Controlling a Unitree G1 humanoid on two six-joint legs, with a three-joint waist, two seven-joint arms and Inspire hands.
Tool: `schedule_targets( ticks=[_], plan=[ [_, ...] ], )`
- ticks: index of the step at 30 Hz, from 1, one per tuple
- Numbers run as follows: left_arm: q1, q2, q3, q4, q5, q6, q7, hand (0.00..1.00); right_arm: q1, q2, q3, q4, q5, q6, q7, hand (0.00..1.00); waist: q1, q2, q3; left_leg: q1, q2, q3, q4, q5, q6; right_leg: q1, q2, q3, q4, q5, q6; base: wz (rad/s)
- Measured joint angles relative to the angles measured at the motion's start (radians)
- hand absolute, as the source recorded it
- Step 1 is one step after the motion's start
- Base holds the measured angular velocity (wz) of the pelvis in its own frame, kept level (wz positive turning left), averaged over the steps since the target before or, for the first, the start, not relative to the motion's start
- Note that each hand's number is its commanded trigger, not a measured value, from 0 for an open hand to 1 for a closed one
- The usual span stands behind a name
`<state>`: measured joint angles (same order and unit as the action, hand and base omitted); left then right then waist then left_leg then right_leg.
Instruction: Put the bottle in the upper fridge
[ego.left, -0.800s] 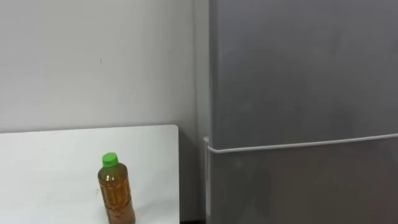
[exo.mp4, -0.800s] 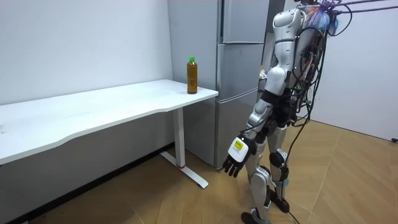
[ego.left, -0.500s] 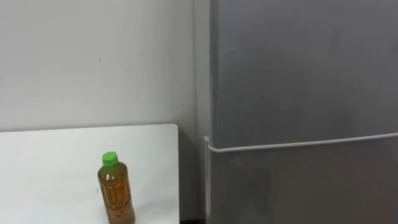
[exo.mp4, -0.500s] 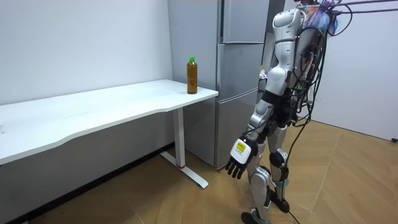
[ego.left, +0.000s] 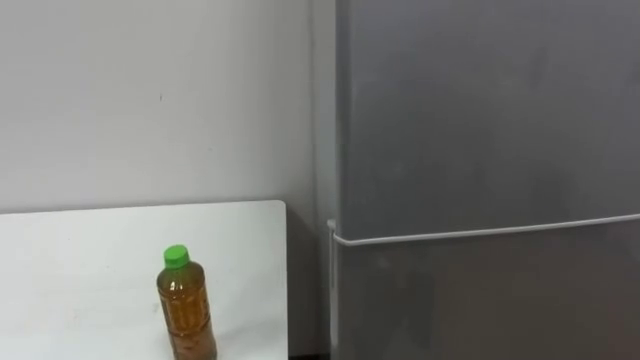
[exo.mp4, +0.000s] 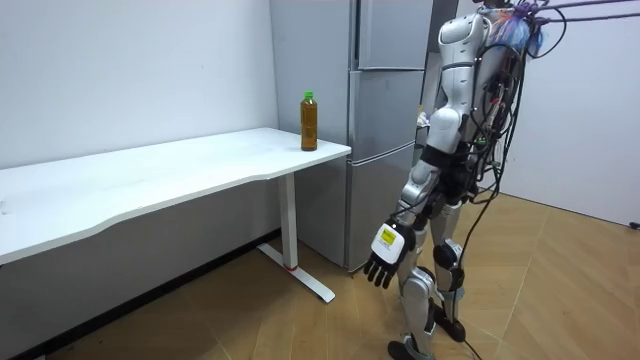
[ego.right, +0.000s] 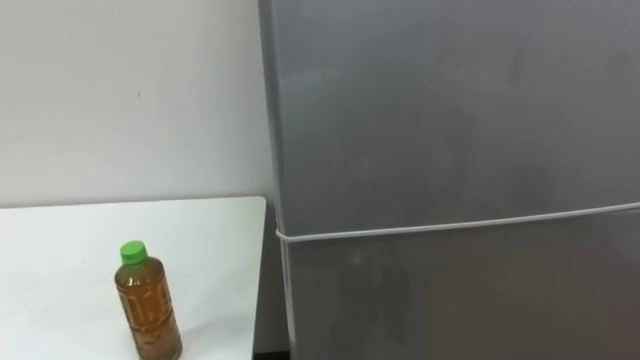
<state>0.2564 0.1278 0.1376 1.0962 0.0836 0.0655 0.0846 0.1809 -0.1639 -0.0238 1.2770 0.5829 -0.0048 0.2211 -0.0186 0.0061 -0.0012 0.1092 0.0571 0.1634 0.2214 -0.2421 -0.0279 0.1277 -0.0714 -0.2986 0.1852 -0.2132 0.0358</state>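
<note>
Standing short of the shut fridge (ego.left: 480, 120), nothing grasped yet.
Just swung the left hand (exo.mp4: 383, 258) slightly toward the room view's right, fingers loose, spread, empty; leaving the bottle (ego.left: 186, 305) upright on the table (ego.left: 80, 250) near the fridge, with grasping and door-opening yet to do.

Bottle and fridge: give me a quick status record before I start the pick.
bottle: upright on the white table, near its fridge end, green cap on
fridge: grey, upper and lower doors shut
left robot hand: hangs by the robot's side, fingers relaxed, empty
robot: stands before the fridge, table to its left
task step: bottle not yet picked up
</note>
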Motion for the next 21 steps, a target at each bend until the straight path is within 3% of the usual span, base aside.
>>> schedule_targets(
  ticks=[3, 5, 9, 15, 17, 21],
  plan=[
    [-0.015, 0.01, 0.068, -0.048, -0.128, -0.012, 0.015, 0.0, -0.002, -0.004, -0.039, -0.001, -0.034, 0.0, -0.002, 0.0, 0.0, 0.012, 0.0007, 0.001, 0.0, -0.002, -0.002, 0.0, 0.0, 0.001, 0.0, -0.004, 0.002, 0.0, 0.0, 0.02],
    [-0.013, 0.016, 0.122, -0.143, -0.211, -0.02, 0.034, 0.0, 0.006, -0.006, -0.076, -0.002, -0.045, -0.005, -0.001, 0.0, 0.0, 0.028, 0.0027, 0.005, 0.0, -0.001, -0.002, 0.0, -0.001, 0.003, 0.0, -0.003, 0.002, 0.0, 0.0, 0.0],
    [-0.018, 0.022, 0.147, -0.284, -0.249, -0.072, 0.063, 0.0, 0.013, -0.008, -0.116, -0.002, -0.057, -0.018, 0.001, 0.0, 0.0, 0.048, 0.0046, 0.009, 0.0, -0.001, -0.004, 0.0, 0.0, 0.002, 0.0, -0.003, 0.005, 0.0, 0.0, 0.0],
    [-0.04, 0.03, 0.157, -0.453, -0.27, -0.133, 0.104, 0.0, 0.018, -0.01, -0.131, -0.004, -0.097, -0.048, 0.009, 0.0, -0.002, 0.047, 0.0043, 0.007, -0.001, 0.002, -0.006, 0.0, 0.0, -0.006, -0.002, 0.001, 0.018, -0.001, 0.0, -0.01],
    [-0.041, 0.03, 0.159, -0.549, -0.29, -0.137, 0.12, 0.0, 0.02, -0.009, -0.137, -0.011, -0.113, -0.049, 0.01, 0.0, 0.0, 0.037, 0.0029, 0.008, -0.001, 0.004, -0.008, 0.0, 0.0, -0.01, -0.002, 0.006, 0.019, -0.001, 0.0, -0.03],
    [-0.051, 0.033, 0.165, -0.688, -0.285, -0.155, 0.159, 0.0, 0.016, -0.008, -0.137, -0.007, -0.126, -0.048, 0.011, 0.0, -0.001, 0.039, 0.003, 0.013, -0.001, 0.0, -0.007, 0.0, 0.0, -0.004, -0.001, 0.01, 0.017, -0.001, 0.0, 0.0]
  ],
)
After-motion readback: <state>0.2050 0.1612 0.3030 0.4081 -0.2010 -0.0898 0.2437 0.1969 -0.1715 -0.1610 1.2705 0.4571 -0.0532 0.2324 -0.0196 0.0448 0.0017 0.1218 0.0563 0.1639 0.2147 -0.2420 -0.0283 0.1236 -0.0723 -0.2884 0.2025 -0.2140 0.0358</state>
